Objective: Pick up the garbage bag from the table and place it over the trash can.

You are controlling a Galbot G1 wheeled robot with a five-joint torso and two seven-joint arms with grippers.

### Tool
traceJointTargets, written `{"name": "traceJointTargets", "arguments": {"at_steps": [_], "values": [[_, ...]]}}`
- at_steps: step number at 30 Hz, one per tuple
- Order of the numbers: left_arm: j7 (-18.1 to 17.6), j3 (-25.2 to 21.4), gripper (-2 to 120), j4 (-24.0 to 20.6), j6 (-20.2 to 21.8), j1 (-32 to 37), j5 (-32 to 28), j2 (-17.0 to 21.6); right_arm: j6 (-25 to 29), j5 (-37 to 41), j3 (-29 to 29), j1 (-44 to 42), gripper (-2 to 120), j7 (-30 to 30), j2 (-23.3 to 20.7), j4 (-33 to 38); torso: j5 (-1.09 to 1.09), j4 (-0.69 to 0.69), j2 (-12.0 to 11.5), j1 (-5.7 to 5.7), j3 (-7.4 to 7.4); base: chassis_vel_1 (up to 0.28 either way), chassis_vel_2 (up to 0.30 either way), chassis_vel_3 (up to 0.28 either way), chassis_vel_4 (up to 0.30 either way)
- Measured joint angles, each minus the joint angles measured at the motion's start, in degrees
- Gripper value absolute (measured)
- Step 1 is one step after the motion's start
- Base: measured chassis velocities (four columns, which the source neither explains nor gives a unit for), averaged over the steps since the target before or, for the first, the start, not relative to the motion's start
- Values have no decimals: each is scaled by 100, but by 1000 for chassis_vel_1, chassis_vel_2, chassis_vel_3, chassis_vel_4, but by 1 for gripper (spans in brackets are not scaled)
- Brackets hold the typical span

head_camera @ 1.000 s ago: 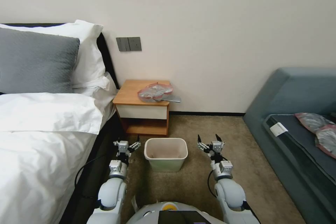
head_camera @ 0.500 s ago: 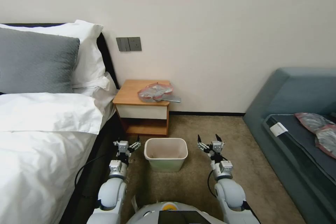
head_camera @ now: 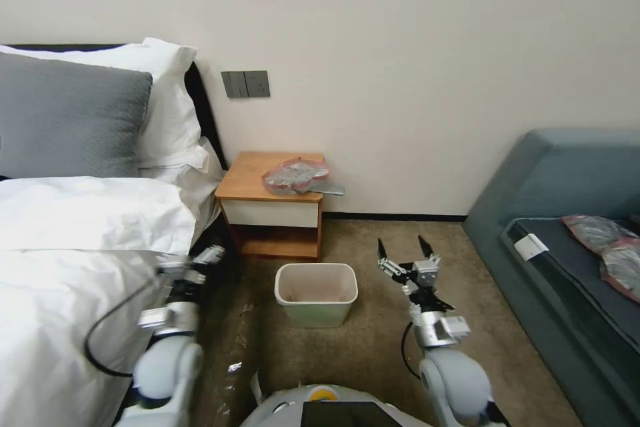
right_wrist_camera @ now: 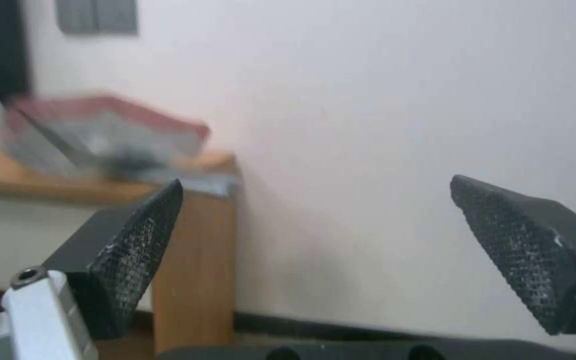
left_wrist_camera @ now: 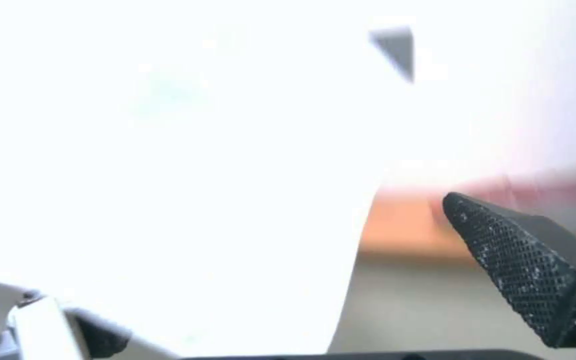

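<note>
Garbage bag (head_camera: 295, 175) lies crumpled on the table (head_camera: 248, 180), mid-frame against the wall, untouched. Trash can (head_camera: 316, 293) stands on the carpet below it. Right gripper (head_camera: 406, 256) hovers right of the can, fingers spread wide. Left gripper (head_camera: 200, 260) sits lower left beside the bed (head_camera: 60, 293); fingers wide open.

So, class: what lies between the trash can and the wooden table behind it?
In the head view, just bare brown carpet separates the trash can from the table; the garbage bag sits on top.
</note>
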Motion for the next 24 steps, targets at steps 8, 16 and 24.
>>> {"name": "traceJointTargets", "arguments": {"at_steps": [8, 16, 24], "values": [[-57, 531, 99, 174, 358, 89, -659, 164, 181, -181, -95, -32, 100, 9, -154, 0, -2, -2, 0, 0, 1, 0, 0, 0, 0], [-142, 987, 99, 306, 605, 253, -503, 194, 504, -711, -121, 760, 100, 77, -539, -634, -2, -2, 0, 0, 1, 0, 0, 0, 0], [-257, 1181, 99, 519, 399, 238, 194, 84, 952, -2288, -263, 1965, 100, 50, -1006, -1587, 1, 3, 0, 0, 1, 0, 0, 0, 0]]}}
